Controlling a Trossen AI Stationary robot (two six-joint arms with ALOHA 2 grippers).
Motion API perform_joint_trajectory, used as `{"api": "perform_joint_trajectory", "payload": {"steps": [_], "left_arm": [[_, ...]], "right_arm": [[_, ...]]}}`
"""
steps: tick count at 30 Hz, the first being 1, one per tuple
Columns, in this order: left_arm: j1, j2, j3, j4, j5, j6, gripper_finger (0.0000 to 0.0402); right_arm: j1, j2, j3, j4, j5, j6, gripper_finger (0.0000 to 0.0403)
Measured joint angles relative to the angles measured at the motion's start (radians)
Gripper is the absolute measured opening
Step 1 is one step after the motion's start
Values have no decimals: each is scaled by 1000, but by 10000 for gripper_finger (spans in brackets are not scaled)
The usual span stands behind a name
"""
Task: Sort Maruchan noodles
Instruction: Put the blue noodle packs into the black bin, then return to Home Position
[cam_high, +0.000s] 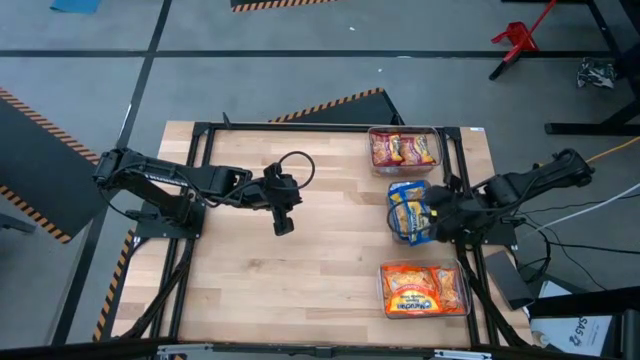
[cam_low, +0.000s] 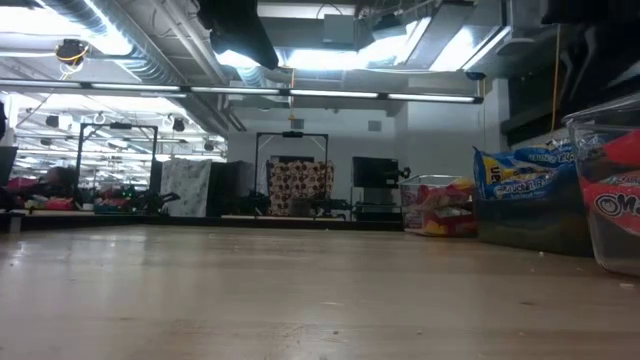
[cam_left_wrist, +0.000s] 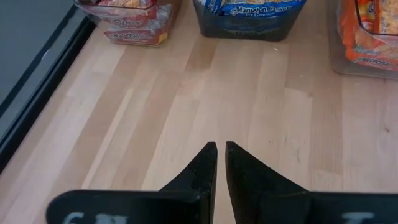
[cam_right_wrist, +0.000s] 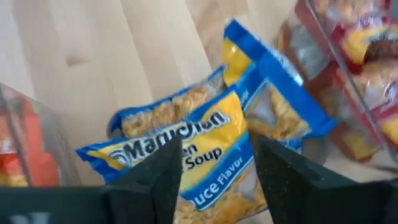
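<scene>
Maruchan noodles sit sorted by colour in three clear bins along the right side of my wooden table (cam_high: 300, 280). Going left to right: my left gripper (cam_high: 284, 226) hangs over the bare middle of the table, fingers (cam_left_wrist: 202, 171) pressed nearly together with nothing between them. Then the bins in a column: dark red packets (cam_high: 403, 150) in the far bin (cam_high: 437, 133), blue-and-yellow packets (cam_high: 407, 208) in the middle bin (cam_high: 404, 239) (piled high, spilling over the rim), orange packets (cam_high: 420, 290) in the near bin (cam_high: 463, 290). My right gripper (cam_high: 437, 218) hovers over the blue-and-yellow pile, fingers (cam_right_wrist: 286, 180) apart, clamped on nothing.
</scene>
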Motion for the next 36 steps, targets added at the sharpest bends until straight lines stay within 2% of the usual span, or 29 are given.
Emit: {"api": "perform_joint_trajectory", "payload": {"steps": [7, 12, 17, 23, 30, 36], "left_arm": [[0, 0, 0, 0, 0, 0, 27], [0, 0, 0, -1, -1, 3, 27], [0, 0, 0, -1, -10, 28, 28], [6, 0, 0, 14, -26, 34, 27], [20, 0, 0, 25, -34, 35, 27], [20, -47, 1, 178, -19, 25, 27]], "right_arm": [[0, -4, -136, 67, -72, 59, 128], [0, 14, -193, 119, 8, 33, 112], [0, 20, -192, 129, 14, 71, 111], [0, 20, -193, 193, 130, 101, 111], [0, 20, -189, 204, 210, 126, 111], [0, 14, -35, 237, 290, 102, 111]]}}
